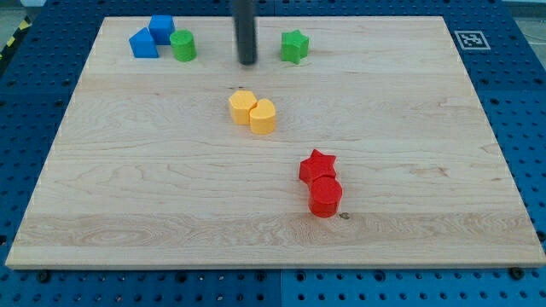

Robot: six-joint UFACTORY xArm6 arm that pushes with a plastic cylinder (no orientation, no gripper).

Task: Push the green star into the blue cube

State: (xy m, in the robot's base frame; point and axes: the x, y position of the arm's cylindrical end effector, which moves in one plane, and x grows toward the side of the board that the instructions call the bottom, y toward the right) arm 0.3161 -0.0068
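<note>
Near the bench's bottom edge, a red star (317,165) touches a red cylinder (325,196); mid-board, two yellow blocks (253,112) touch. Toward the top edge, my tip (247,62), a bare rod with no pincer, touches nothing, left of the green star (294,46). The star sits flat, well apart from the blue cube (161,27) near the top-left corner, which has a blue wedge (142,43) and green cylinder (182,45) just beside it.

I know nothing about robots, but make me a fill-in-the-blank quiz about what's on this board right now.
1. The green star lies to the view's ____ of my tip.
2. The blue cube touches a blue triangular block and stands close beside a ____ cylinder.
3. The two blocks nearest the board's middle, a hexagonal block and a rounded block, are both ____.
4. The red star touches a red ____.

Missing words: right; green; yellow; cylinder
</note>
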